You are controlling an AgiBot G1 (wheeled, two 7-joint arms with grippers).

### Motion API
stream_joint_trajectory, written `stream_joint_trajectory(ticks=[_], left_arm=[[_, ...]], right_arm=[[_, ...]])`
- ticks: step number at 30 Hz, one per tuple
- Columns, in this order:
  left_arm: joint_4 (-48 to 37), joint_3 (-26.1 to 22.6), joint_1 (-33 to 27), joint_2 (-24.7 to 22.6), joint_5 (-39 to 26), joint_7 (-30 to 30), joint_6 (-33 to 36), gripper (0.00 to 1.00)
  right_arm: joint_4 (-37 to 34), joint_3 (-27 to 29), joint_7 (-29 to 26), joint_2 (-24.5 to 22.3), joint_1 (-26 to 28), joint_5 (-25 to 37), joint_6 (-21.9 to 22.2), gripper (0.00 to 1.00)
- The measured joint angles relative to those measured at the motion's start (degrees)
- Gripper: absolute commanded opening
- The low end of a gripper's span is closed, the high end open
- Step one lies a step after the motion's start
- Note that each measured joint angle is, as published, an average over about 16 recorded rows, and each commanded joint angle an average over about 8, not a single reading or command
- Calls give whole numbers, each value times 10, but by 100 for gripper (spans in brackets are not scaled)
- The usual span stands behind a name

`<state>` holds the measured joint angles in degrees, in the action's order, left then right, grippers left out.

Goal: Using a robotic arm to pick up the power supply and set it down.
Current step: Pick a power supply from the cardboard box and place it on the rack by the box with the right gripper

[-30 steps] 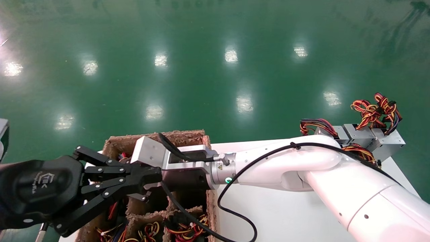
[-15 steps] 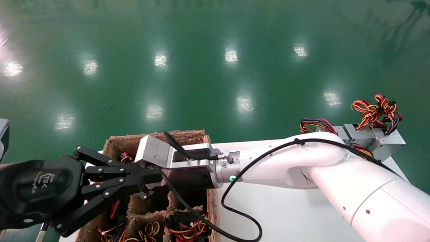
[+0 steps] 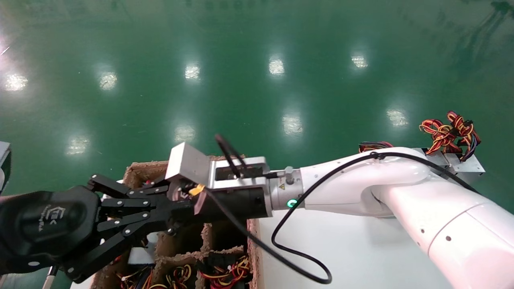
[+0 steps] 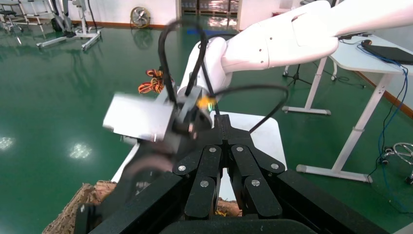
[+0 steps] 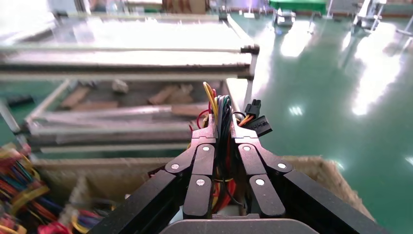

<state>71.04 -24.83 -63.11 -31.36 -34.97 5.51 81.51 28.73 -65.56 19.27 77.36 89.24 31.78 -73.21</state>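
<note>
The robotic arm (image 3: 361, 180) reaches across the white desk (image 3: 345, 249) over the divided cardboard box (image 3: 225, 237); its right gripper (image 5: 223, 127) has its jaws clamped on the wire bundle (image 5: 220, 105) of a power supply, whose orientation cannot be told. The left gripper (image 3: 176, 206) hovers beside it, jaws together. Several more power supplies (image 3: 457, 160) sit at the desk's far right corner.

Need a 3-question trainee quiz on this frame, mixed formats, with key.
1. True or false: the right gripper is shut on a wire bundle.
2. Where do the spare power supplies sit? A) at the far right corner of the white table; B) in the brown divided box; C) on the green floor.
3. Fill in: the left gripper, beside the right arm's wrist, is ____ (open/shut).

Key: 1 true; 2 A; 3 shut.
</note>
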Motion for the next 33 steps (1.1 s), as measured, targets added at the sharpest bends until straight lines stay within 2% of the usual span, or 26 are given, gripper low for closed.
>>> stream_joint_trajectory(ticks=[8, 15, 23, 33], left_arm=[[0, 0, 0, 0, 0, 0, 0, 0], [0, 0, 0, 0, 0, 0, 0, 0], [0, 0, 0, 0, 0, 0, 0, 0], [0, 0, 0, 0, 0, 0, 0, 0]], right_arm=[[-50, 19, -8, 0, -7, -64, -69, 0], [-88, 36, -22, 2, -18, -118, -100, 0], [-107, 53, -40, 3, -23, -173, -105, 0], [-115, 72, -46, 2, -8, -231, -82, 0]])
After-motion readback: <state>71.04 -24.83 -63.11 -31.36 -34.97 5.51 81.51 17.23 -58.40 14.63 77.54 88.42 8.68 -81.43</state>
